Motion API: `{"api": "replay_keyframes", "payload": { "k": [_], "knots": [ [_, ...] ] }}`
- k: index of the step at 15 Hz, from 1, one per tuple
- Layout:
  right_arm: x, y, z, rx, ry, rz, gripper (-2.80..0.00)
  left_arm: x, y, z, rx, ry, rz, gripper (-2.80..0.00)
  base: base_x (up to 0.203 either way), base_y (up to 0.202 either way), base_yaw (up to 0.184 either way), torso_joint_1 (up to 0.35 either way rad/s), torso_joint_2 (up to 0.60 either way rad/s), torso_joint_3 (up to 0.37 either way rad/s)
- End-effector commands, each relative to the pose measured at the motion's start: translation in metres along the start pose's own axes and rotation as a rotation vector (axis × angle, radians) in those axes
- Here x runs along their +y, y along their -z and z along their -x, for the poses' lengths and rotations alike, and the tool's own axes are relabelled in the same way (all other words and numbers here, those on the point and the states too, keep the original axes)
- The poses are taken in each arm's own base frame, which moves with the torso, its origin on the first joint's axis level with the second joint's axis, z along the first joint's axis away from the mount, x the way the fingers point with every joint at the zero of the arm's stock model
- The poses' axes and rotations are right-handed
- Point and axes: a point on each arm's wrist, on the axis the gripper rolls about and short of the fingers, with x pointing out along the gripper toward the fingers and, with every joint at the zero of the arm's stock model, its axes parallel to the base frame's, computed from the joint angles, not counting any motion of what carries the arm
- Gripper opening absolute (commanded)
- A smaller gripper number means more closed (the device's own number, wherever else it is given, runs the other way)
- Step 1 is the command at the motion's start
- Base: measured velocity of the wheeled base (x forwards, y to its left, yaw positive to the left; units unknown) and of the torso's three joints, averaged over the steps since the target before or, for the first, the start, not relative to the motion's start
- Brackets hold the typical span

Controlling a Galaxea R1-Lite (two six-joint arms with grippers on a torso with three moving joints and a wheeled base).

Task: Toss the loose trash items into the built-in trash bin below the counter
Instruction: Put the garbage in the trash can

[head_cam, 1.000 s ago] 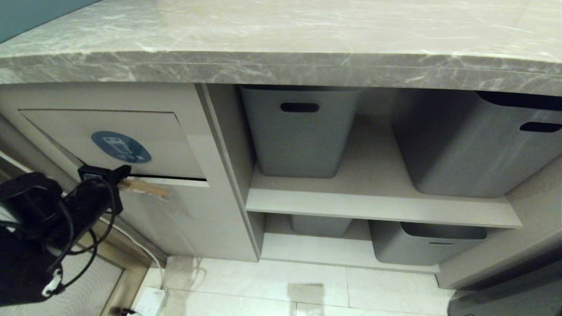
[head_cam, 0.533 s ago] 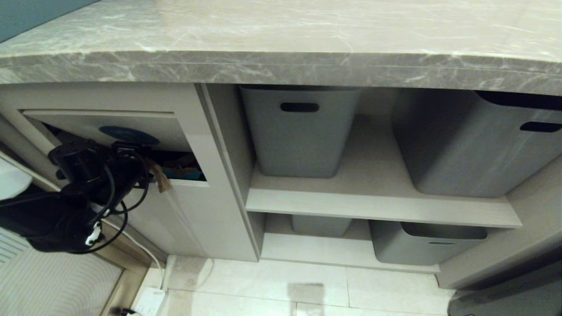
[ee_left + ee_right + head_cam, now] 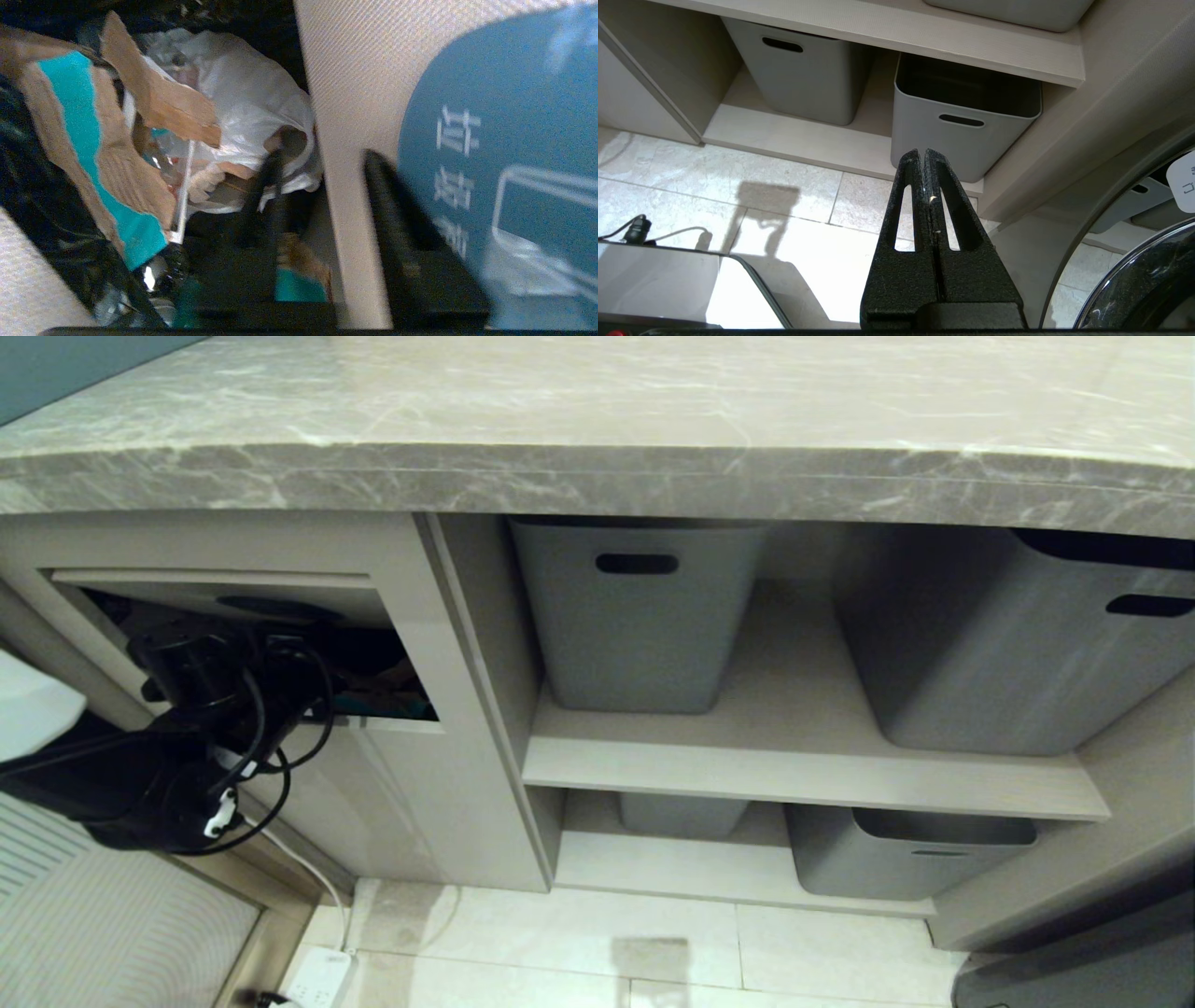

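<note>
Head view: left gripper reaches into the bin under the counter, pushing the flap inward. Left wrist view: its fingers stand parted astride the flap's edge, gripping nothing; cardboard scraps lie inside. Right wrist view: right gripper pressed closed, empty, above the floor.
</note>
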Motion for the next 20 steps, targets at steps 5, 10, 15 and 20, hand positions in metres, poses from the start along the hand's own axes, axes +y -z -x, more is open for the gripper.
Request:
{"api": "replay_keyframes", "payload": {
  "k": [5,10,15,20],
  "knots": [
    [0.0,0.0,0.0,0.003,-0.002,0.001,-2.8,-0.009,-0.003,0.006,-0.021,0.02,0.009,0.0,0.0,0.0,0.0,0.0,0.0,0.0],
    [0.0,0.0,0.0,0.003,-0.002,0.001,-2.8,-0.026,-0.012,0.038,-0.132,-0.022,0.002,0.0,0.0,0.0,0.0,0.0,0.0,0.0],
    [0.0,0.0,0.0,0.003,-0.002,0.002,-2.8,-0.038,-0.022,0.092,-0.16,-0.033,0.001,0.0,0.0,0.0,0.0,0.0,0.0,0.0],
    [0.0,0.0,0.0,0.003,-0.002,0.001,-2.8,-0.032,-0.026,0.13,-0.181,-0.073,-0.013,0.0,0.0,0.0,0.0,0.0,0.0,0.0]
  ]
}}
